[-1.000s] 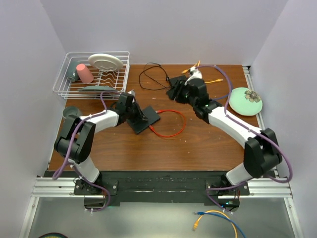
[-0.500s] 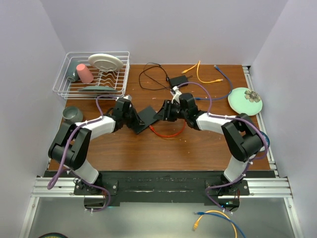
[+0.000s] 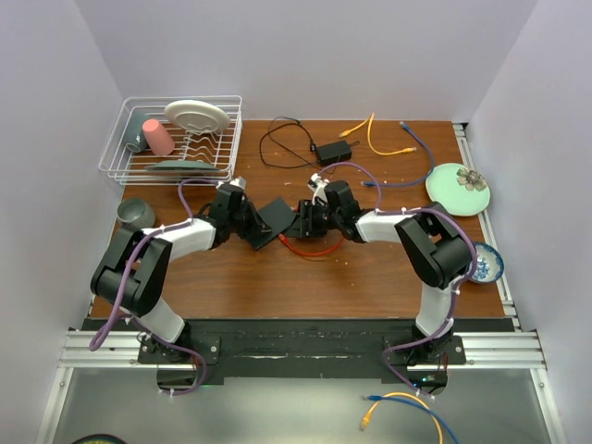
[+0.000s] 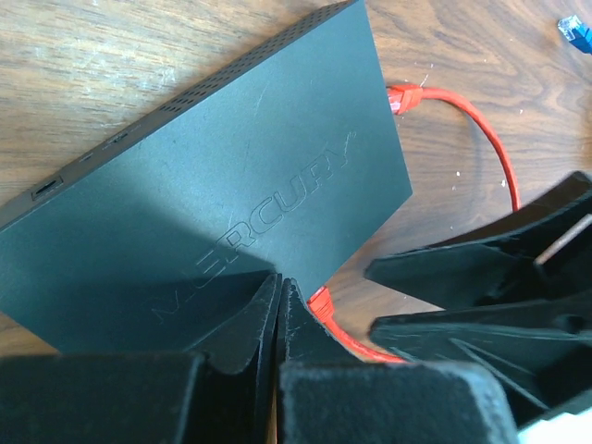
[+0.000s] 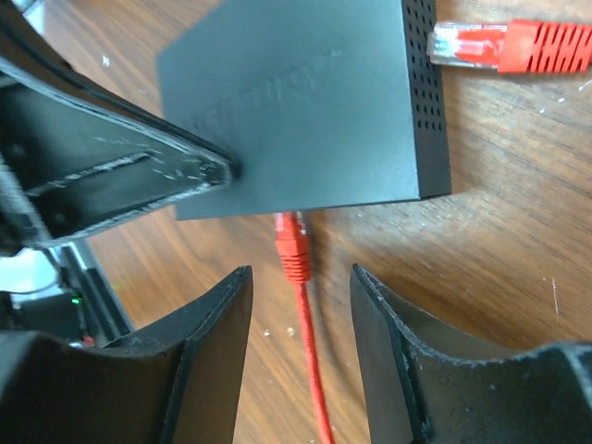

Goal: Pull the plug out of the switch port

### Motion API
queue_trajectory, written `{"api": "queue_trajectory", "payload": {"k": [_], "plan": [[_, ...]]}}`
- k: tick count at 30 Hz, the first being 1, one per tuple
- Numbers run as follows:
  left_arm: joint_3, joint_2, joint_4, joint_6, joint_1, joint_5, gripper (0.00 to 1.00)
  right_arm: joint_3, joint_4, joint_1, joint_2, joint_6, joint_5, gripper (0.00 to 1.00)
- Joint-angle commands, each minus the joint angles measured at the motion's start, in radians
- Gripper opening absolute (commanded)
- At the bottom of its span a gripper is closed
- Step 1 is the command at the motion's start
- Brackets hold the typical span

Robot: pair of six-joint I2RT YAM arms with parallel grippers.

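At the bench's (image 3: 370, 277) far left corner stands a white wire dish rack (image 3: 113, 148) holding a pale plate (image 3: 197, 115) on edge, a pink cup (image 3: 157, 137) lying just beside a grey-green cup (image 3: 135, 141), and a dark flat dish (image 3: 180, 166) along its near side. A grey-green bowl (image 3: 135, 214) sits on the bench just in front of the rack. Along the far edge lie a small black adapter (image 3: 332, 150) with its thin black cord (image 3: 277, 148) looped to the left, an orange cable (image 3: 375, 139) and a blue cable (image 3: 421, 148), while a mint-green plate with a flower (image 3: 460, 189) and a small blue-patterned bowl (image 3: 487, 262) rest near the right edge.
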Motion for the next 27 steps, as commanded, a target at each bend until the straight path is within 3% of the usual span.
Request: {"api": "queue_trajectory", "payload": {"k": [1,13,20,27], "plan": [[-0.031,0.051,-0.088,0.025,-0.001,-0.057,0.00,0.052,-0.046,0.014,0.020,-0.071,0.003,0.51],[-0.042,0.054,-0.097,0.034,-0.001,-0.064,0.00,0.106,-0.017,0.021,0.112,-0.051,-0.026,0.51],[-0.059,0.067,-0.082,0.026,-0.001,-0.057,0.00,0.101,-0.008,0.021,0.154,-0.056,-0.041,0.40],[-0.074,0.068,-0.080,0.023,-0.002,-0.057,0.00,0.084,0.017,0.023,0.174,-0.045,-0.054,0.41]]}}
